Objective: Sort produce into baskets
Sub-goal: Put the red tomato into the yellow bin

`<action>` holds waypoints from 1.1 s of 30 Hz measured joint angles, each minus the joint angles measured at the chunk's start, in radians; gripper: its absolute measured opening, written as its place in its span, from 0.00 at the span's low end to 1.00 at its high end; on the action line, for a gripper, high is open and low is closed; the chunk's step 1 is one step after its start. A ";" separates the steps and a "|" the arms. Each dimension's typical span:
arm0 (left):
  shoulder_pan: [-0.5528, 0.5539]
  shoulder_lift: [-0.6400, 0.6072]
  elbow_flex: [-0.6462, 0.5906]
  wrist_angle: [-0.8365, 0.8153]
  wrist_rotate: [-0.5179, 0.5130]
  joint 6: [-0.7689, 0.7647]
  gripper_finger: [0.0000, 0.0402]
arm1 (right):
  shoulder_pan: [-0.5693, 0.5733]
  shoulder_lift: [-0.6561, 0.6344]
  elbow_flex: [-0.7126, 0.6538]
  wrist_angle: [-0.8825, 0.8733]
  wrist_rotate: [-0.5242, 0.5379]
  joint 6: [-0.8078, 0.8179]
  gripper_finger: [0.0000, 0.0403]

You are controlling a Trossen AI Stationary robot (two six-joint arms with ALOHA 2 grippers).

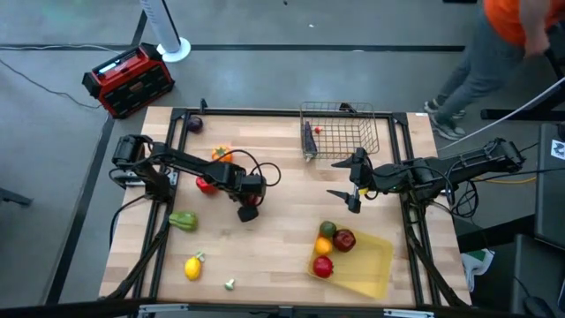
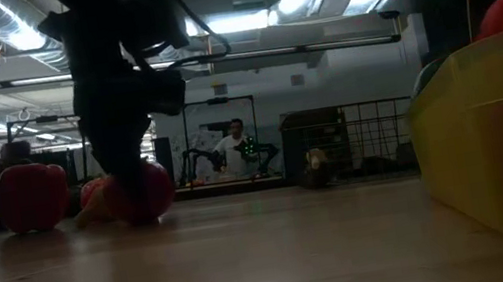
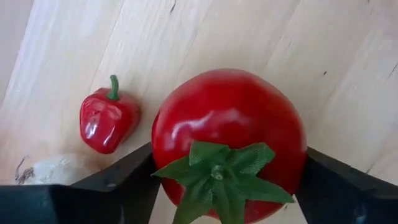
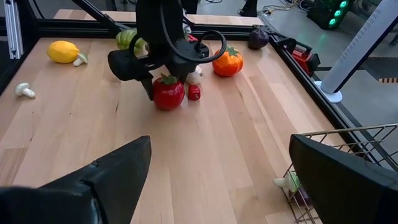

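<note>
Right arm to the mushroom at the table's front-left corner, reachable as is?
Probably not. The mushroom lies well across the table from the right gripper, which hangs open near the wire basket. The left gripper, around a red tomato, sits closer.

A glossy red tomato (image 3: 230, 137) with a green leafy stem sits between dark fingers (image 3: 106, 186) on the pale striped-grain wooden table (image 1: 274, 247), a small red pepper (image 3: 107, 121) with a green stalk just beside it, while the translucent yellow tray (image 1: 371, 265) holds red, orange and green fruit.
</note>
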 joint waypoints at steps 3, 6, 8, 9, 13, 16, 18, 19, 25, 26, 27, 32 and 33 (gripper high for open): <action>-0.001 0.000 0.004 0.045 0.005 -0.016 0.73 | 0.000 0.000 0.000 0.000 0.000 0.000 0.93; -0.002 0.000 0.030 0.098 0.019 -0.022 0.73 | 0.000 0.000 0.000 0.000 0.000 0.000 0.93; -0.002 0.000 0.050 0.139 0.035 -0.031 0.74 | 0.000 0.000 0.000 0.000 0.000 0.000 0.93; -0.002 0.000 0.061 0.160 0.045 -0.031 0.75 | 0.000 0.000 0.000 0.000 0.000 0.000 0.93; -0.002 0.000 0.097 0.286 0.082 -0.042 0.75 | 0.000 0.000 0.000 0.000 0.000 0.000 0.93; -0.002 0.000 0.111 0.414 0.087 -0.064 0.75 | 0.000 0.000 0.000 0.001 0.000 0.000 0.93; -0.002 0.000 0.113 0.525 0.087 -0.082 0.75 | 0.000 0.000 0.000 0.001 0.000 0.000 0.93; -0.002 0.000 0.113 0.576 0.087 -0.087 0.75 | 0.000 0.000 0.000 0.004 0.000 0.000 0.93; -0.038 0.022 0.114 0.861 0.080 -0.089 0.75 | 0.000 0.000 0.000 0.026 -0.010 0.000 0.93; -0.051 0.037 0.114 0.907 0.080 -0.089 0.75 | 0.000 0.000 0.000 0.026 -0.019 0.002 0.93; -0.065 0.051 0.114 0.956 0.080 -0.090 0.75 | 0.000 0.000 0.000 0.026 -0.023 0.002 0.93; -0.148 0.142 0.114 1.136 0.079 -0.117 0.75 | 0.000 0.000 0.000 0.028 -0.025 0.002 0.93; -0.164 0.163 0.116 1.167 0.079 -0.126 0.75 | 0.000 0.000 0.000 0.029 -0.023 0.002 0.93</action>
